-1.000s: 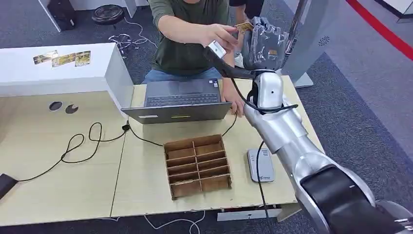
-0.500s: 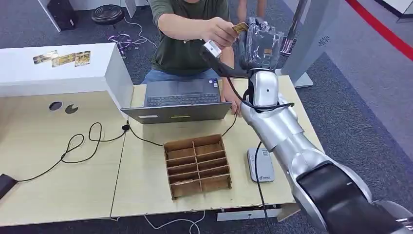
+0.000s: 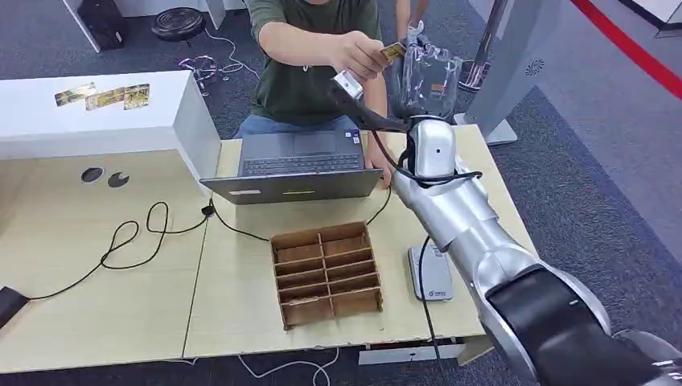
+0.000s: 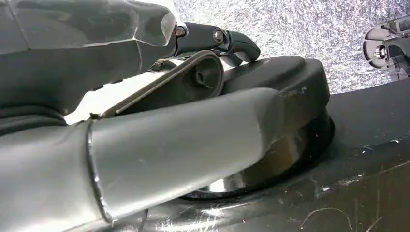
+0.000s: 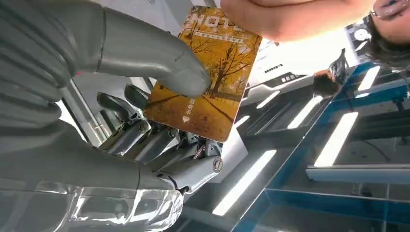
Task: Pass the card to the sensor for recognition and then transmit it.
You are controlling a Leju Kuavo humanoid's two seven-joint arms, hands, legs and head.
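My right hand, wrapped in clear plastic, is raised high beyond the table's far edge. It holds an orange card with an autumn-tree picture. In the right wrist view my thumb presses the card against the dark fingers behind it. A person's hand reaches over the laptop and pinches the card's far end, and their fingers cover its edge. The grey card sensor lies flat on the table beside my right arm. My left hand hangs by my body, its fingers unclear.
An open laptop stands at the table's far edge in front of the seated person. A wooden divided box sits mid-table, left of the sensor. A black cable loops across the left half. A white stand carries several cards.
My right arm has swung slightly left and the hand with the card has shifted left with it. The person's hand has stayed on the card and moved with it.
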